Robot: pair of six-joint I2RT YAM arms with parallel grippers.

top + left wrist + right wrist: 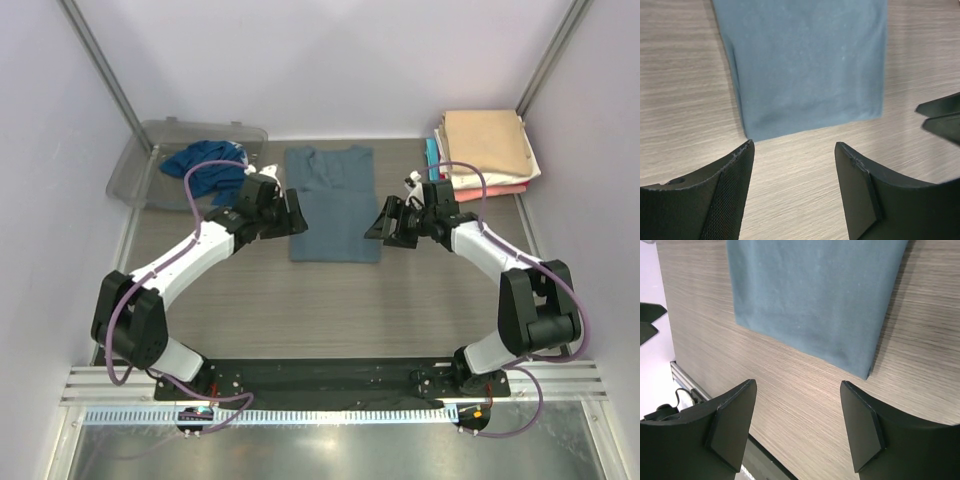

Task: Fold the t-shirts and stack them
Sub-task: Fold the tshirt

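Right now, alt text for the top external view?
A slate-blue t-shirt lies flat mid-table between the left pincer and right pincer. A teal shirt sits crumpled in a clear tub far left; folded shirts are stacked far right.

Both wrist views cut the slate-blue t-shirt (810, 65) off at 12 o'clock, so only 1 end of it shows. At the tabletop's (300, 300) 1 o'clock, the tan t-shirt (487, 140) covers the folded t-shirts (498, 189) beneath, leaving only thin edges in sight. At 11 o'clock the teal-blue t-shirt (205, 165) is bunched and its outline is unreadable.
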